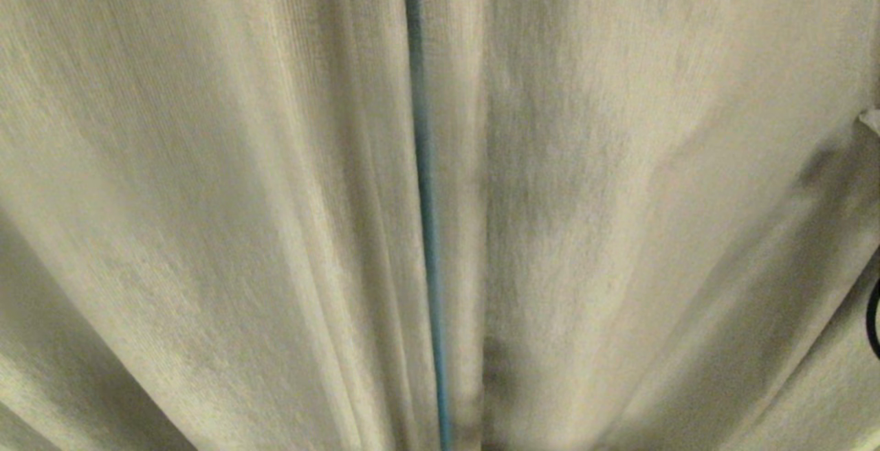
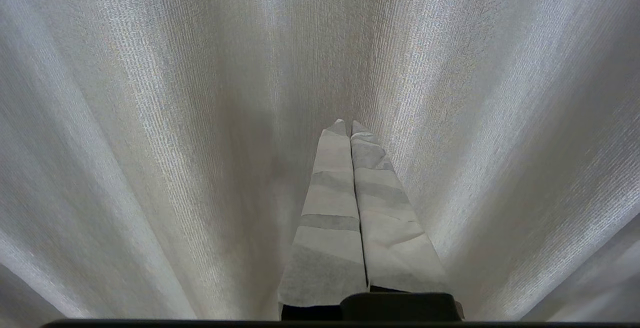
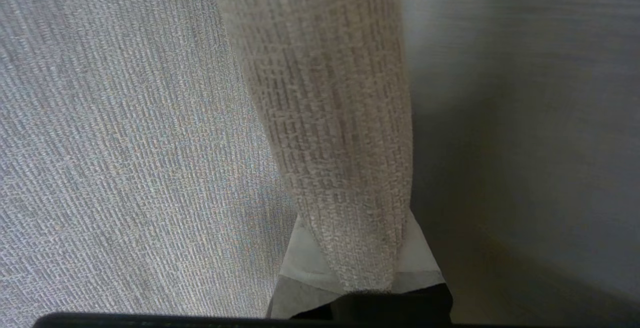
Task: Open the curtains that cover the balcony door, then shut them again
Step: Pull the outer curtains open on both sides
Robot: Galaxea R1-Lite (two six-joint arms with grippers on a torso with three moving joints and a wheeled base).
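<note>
The curtains [image 1: 619,231] fill the head view, two beige-grey panels of woven fabric meeting at the middle, with a thin blue slit of light [image 1: 426,217] between their edges. The left tool [image 2: 346,127] points at the pleats, its taped fingers [image 2: 330,208] pressed together and holding nothing. The right tool [image 3: 357,268] is clamped on a bunched fold of the curtain fabric, at the head view's right edge.

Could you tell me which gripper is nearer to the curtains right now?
Right. The right gripper is shut on a fold of the curtains; the left gripper is shut, apart from them.
</note>
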